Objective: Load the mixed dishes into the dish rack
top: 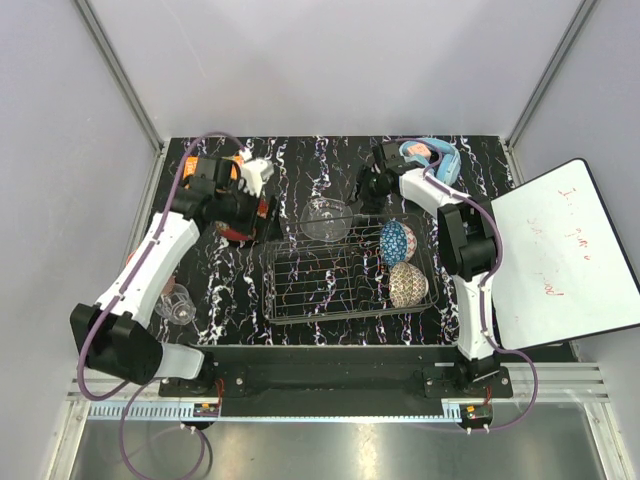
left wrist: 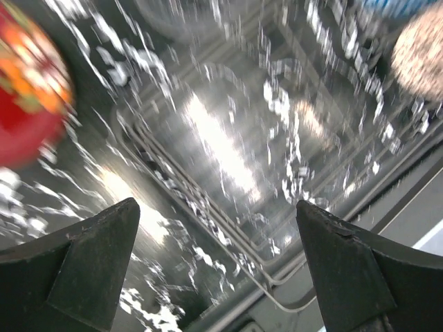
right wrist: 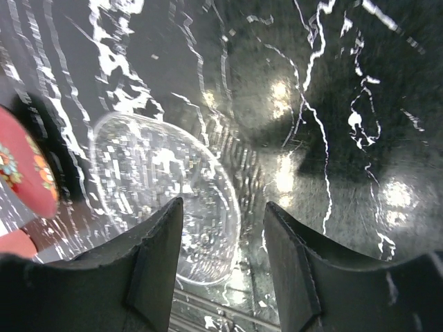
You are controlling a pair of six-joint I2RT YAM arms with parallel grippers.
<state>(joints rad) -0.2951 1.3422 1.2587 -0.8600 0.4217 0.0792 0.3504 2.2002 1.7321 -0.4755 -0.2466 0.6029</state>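
Both your left end effector and right end effector stand apart, empty. The clear glass bowl, at 11 o'clock of the dish rack, is likely slick, brittle and light; pinch its rim.

The rack sits mid-desk. In its 3 o'clock end stand 2 bowls, the near bowl at 6 o'clock of the far bowl. From the rack, a 3rd bowl lies at the 11 o'clock corner, a plate at 10, a stemmed glass at 9 and headphones at 1.
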